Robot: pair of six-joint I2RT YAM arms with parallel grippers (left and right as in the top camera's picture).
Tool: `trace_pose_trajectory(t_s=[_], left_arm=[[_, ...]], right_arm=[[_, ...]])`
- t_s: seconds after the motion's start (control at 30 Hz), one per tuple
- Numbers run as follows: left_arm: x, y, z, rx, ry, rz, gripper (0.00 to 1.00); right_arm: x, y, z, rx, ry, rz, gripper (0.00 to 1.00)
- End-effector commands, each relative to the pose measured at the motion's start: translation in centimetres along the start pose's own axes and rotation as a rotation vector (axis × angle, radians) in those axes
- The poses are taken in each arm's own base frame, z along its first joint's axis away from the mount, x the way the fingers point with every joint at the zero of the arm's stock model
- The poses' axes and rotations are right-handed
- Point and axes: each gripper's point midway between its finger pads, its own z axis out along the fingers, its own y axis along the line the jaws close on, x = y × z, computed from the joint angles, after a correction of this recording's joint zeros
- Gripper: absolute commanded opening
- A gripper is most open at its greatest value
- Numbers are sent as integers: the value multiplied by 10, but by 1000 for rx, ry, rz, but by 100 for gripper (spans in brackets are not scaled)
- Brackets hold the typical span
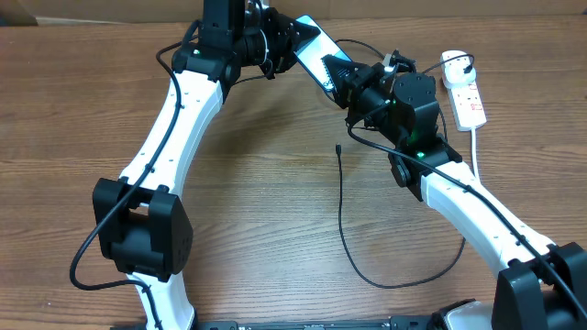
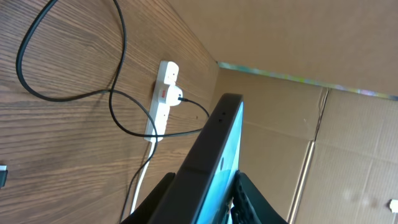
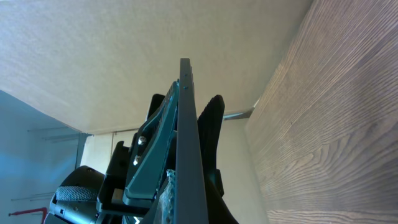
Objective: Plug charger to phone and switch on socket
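Note:
The phone (image 1: 309, 48) is held in the air at the back of the table, between both grippers. My left gripper (image 1: 286, 41) is closing on its far end and my right gripper (image 1: 337, 75) is shut on its near end. It shows edge-on in the left wrist view (image 2: 214, 162) and in the right wrist view (image 3: 186, 137). The charger's small plug tip (image 1: 338, 147) lies loose on the table, and its black cable (image 1: 341, 220) loops forward and right. The charger's black plug (image 1: 456, 62) sits in the white socket (image 1: 468, 96), which also shows in the left wrist view (image 2: 163, 99).
The socket's thick white cord (image 1: 475, 147) runs forward under my right arm. Cardboard walls (image 2: 298, 56) stand behind the table. The charger cable (image 2: 118, 68) loops over the wood near the socket.

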Motion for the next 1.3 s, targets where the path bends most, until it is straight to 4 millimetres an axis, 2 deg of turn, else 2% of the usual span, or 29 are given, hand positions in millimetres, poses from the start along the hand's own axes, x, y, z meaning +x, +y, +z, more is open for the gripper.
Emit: trace_pose_trajectory(t_s=[0.0, 0.13, 0.3, 0.87, 0.9, 0.93, 1.03, 1.13, 1.27], left_arm=[[25, -18, 15, 34, 41, 79, 22], [25, -18, 15, 35, 40, 130, 20], [25, -18, 15, 36, 39, 174, 4], [19, -18, 15, 30, 7, 178, 5], [18, -18, 15, 30, 5, 177, 10], [19, -18, 15, 30, 6, 177, 24], [19, -18, 15, 31, 10, 177, 40], [19, -18, 15, 32, 11, 178, 45], [20, -18, 15, 33, 16, 178, 41]], right_arm=[[70, -13, 0, 39, 313, -48, 4], [73, -14, -1, 40, 336, -47, 4], [79, -14, -3, 43, 369, -44, 4], [86, -15, -6, 44, 413, -41, 4], [86, -15, -6, 44, 413, -41, 4], [86, -15, -6, 44, 413, -41, 4], [86, -15, -6, 44, 415, -44, 4], [88, -14, -7, 43, 429, -44, 4], [90, -15, -8, 43, 442, -44, 4]])
